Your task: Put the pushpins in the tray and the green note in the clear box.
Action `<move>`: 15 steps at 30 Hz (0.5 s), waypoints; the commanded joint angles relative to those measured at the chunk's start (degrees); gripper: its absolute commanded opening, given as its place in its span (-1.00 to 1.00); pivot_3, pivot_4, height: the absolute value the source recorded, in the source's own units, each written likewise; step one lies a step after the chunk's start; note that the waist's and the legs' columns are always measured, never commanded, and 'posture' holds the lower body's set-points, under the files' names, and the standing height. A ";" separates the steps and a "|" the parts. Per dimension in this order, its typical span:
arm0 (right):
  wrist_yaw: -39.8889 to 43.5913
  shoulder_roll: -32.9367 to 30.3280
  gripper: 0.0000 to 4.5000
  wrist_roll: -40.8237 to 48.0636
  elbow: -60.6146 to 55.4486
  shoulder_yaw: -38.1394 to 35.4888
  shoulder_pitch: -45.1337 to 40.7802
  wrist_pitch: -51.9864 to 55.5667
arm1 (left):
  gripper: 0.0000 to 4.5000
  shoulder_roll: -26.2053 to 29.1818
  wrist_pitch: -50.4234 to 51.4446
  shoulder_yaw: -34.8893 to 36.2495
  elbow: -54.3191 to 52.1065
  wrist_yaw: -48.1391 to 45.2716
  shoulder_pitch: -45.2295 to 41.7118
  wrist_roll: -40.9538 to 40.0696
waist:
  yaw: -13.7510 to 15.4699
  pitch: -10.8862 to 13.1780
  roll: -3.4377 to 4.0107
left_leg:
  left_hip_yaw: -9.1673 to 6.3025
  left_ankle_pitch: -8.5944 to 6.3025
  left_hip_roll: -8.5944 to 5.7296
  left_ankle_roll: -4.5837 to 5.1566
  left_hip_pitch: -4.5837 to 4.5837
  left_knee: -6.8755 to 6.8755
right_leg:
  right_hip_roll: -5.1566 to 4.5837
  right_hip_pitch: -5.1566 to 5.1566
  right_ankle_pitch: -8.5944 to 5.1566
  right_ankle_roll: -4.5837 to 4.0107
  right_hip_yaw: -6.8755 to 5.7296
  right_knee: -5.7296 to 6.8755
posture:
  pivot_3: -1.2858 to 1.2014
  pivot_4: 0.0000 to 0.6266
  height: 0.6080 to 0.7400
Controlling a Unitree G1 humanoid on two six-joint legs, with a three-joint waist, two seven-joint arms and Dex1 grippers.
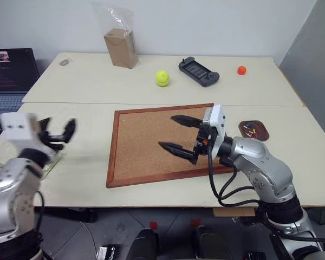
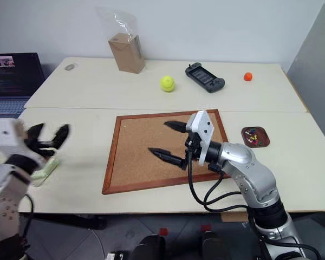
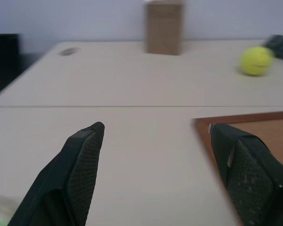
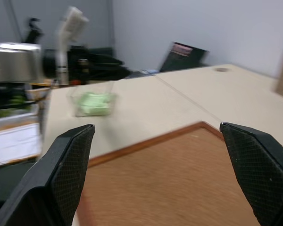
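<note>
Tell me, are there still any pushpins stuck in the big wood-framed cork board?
No. The cork board is bare, and the coloured pushpins lie in the small reddish-brown tray.

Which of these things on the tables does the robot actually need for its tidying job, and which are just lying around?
Needed: pushpins, tray, green note, clear box.

Lying about: cork board, yellow-green ball, bagged cardboard box, handheld game console, small orange thing, laptop.

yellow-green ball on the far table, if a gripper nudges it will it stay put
Probably not. The yellow-green ball is round and sits free on the flat table, so it would likely roll. Nothing stands close beside it to stop it. It looks light.
</note>
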 commanded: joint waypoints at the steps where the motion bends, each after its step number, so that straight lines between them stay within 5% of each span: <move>1: -11.07 1.66 1.00 -7.12 -4.19 -1.67 3.98 0.91 | 0.67 -3.02 -1.19 -5.06 -3.46 1.64 0.95 1.66 | -0.05 0.00 0.01 | 0.01 0.00 0.00 0.00 -0.02 -0.02 | 0.00 -0.03 0.00 0.00 0.00 0.00 | 0.03 -0.52 1.00; 15: -27.55 9.98 1.00 -17.74 -7.46 -2.79 17.71 1.12 | 0.67 -15.21 -2.88 -14.07 -5.80 12.00 7.21 10.57 | -0.12 0.02 0.02 | 0.05 0.00 -0.02 0.01 0.00 -0.04 | 0.13 0.01 -0.01 0.00 0.02 0.01 | 0.03 -0.52 1.00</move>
